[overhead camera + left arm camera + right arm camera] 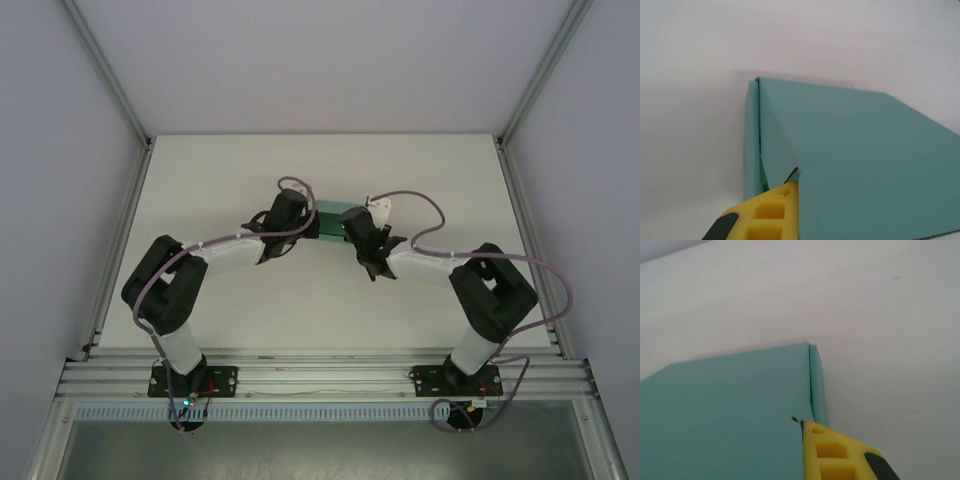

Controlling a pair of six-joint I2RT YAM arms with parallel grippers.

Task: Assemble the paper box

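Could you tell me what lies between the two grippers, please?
The teal paper box lies there, in the top view, with the left gripper and right gripper at its ends.

The teal-green paper box (855, 150) is thin card, matt and smooth, with no sheen on its panels; its folds are crisp and sharp; the left yellow plastic finger (772, 215) is moulded with square recesses, smooth and faintly satin, with a dull black insert at its lower edge; the right yellow plastic finger (832, 455) has the same finish and the same black insert; the white tabletop (300, 300) is matt and even; the silver frame rails (320, 372) look like pale, lightly ribbed metal; the black and white arm housings (160, 285) are smooth plastic with a slight gloss.
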